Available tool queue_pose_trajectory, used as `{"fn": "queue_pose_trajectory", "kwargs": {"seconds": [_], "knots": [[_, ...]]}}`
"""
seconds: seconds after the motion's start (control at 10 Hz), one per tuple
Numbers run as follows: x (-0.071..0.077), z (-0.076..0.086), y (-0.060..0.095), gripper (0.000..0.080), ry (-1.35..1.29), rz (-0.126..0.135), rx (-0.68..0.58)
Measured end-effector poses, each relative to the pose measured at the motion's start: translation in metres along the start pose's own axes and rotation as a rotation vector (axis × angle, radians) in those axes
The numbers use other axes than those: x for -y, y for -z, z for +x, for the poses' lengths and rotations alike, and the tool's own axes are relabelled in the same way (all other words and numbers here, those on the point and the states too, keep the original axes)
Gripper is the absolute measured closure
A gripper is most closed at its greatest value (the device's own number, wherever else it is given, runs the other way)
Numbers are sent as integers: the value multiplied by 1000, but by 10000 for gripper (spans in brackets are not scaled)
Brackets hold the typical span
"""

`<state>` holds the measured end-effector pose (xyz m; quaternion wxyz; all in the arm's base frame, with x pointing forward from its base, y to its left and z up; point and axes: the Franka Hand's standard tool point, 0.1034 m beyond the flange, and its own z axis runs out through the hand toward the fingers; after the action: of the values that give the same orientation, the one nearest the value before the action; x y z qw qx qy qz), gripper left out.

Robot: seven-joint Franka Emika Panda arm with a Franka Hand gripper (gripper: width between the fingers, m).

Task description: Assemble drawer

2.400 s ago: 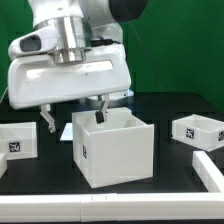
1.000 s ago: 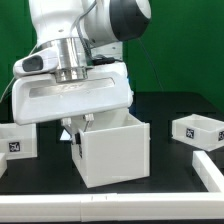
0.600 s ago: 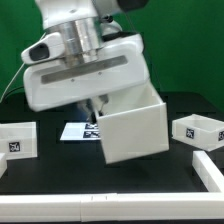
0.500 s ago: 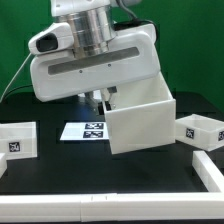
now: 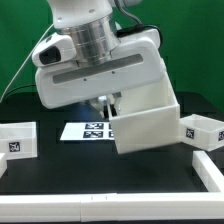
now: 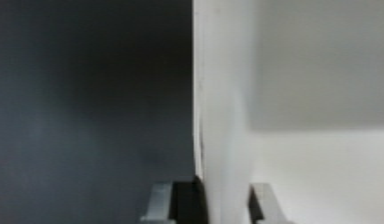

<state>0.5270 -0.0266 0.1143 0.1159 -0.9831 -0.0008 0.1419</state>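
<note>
Where the exterior view's left edge cuts it, the first drawer point(image 5: 15, 138) sits on the black bench point(image 5: 60, 165) with its tag facing front. Marker board point(image 5: 85, 131) lies flat, left of centre. Gripper point(image 5: 110, 103) is clamped on one wall of the cube casing point(image 5: 145, 125), with the casing tilted and held clear of the bench right of centre. Wrist view: a finger point(image 6: 178, 200) on each side of that wall. Second drawer point(image 5: 205, 128) is at the right edge, just beside the casing; cannot tell whether they touch.
</note>
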Motion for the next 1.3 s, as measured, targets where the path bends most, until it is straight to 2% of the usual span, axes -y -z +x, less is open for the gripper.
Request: {"fn": "queue_pose_trajectory", "kwargs": {"seconds": [0.1, 0.2, 0.6, 0.7, 0.8, 0.9, 1.0, 1.1, 1.2, 1.3], "knots": [[-2, -2, 17, 768, -24, -39, 64], [1, -1, 21, 768, -21, -48, 61], [2, -3, 16, 768, -14, -41, 65], [-2, -9, 16, 768, 0, -40, 104], [-15, -16, 18, 768, -5, -28, 215], [-27, -16, 23, 768, -52, -75, 318], [-29, -9, 20, 768, -57, -119, 419], [-31, 1, 10, 768, -29, -77, 423], [-31, -13, 9, 768, -38, -61, 519], [-26, -15, 6, 768, -22, -48, 588]]}}
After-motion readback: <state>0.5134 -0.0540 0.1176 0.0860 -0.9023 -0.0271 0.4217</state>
